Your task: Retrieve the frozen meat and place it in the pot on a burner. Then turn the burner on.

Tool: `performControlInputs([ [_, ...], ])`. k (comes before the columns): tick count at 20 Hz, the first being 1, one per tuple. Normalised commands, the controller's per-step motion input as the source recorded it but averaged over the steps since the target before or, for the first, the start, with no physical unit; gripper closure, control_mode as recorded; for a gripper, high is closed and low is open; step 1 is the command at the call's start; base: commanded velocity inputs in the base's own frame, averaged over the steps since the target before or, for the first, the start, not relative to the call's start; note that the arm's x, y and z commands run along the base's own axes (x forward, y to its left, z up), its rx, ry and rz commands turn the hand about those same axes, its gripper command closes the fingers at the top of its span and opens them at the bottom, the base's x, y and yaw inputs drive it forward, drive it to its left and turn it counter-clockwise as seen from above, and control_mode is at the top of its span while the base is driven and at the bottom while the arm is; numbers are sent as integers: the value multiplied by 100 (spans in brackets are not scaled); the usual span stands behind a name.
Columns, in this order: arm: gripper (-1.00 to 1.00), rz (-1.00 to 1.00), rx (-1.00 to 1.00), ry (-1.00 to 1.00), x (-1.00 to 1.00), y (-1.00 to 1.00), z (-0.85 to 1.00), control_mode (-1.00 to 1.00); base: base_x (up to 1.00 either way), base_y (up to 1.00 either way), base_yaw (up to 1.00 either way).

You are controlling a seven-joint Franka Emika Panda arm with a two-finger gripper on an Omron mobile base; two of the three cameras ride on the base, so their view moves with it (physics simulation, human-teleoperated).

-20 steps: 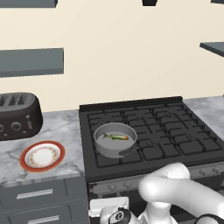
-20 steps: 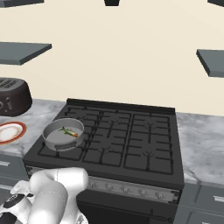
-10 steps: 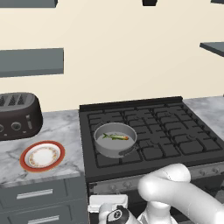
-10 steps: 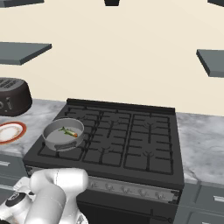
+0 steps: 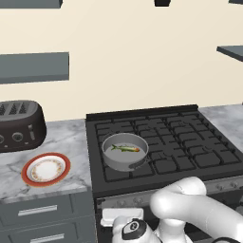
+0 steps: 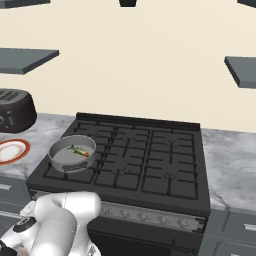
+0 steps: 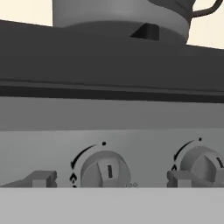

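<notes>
The grey pot point(image 5: 124, 151) sits on the cooktop's front-left burner point(image 5: 111, 175), with the frozen meat point(image 5: 126, 148), a small greenish fish with an orange head, lying inside it. From the other side the pot point(image 6: 73, 152) and fish point(image 6: 79, 151) look the same. My hand is low in front of the stove's control panel. In the hand view my gripper point(image 7: 110, 178) is open, one fingertip point(image 7: 42, 178) on each side of a round grey knob point(image 7: 105, 169). The pot's underside point(image 7: 118, 15) shows above the stove's edge.
A second knob point(image 7: 202, 162) sits to the right of the first. A white plate with a red-orange rim point(image 5: 46, 169) and a dark toaster point(image 5: 19, 126) stand on the marble counter point(image 5: 66, 142) left of the stove. Grey drawers point(image 5: 42, 211) lie below.
My arm has shifted only slightly in front of the stove. The pot and the fish have stayed put.
</notes>
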Motion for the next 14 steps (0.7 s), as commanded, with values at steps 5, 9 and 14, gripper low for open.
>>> performControlInputs([
  [5, -100, 6, 9, -2, 4, 1, -17, -100, 0, 0, 0],
  [9, 100, 5, 7, -6, 0, 5, -6, -100, 0, 0, 0],
  [14, 100, 6, 0, -13, 0, 19, 0, -100, 0, 0, 0],
])
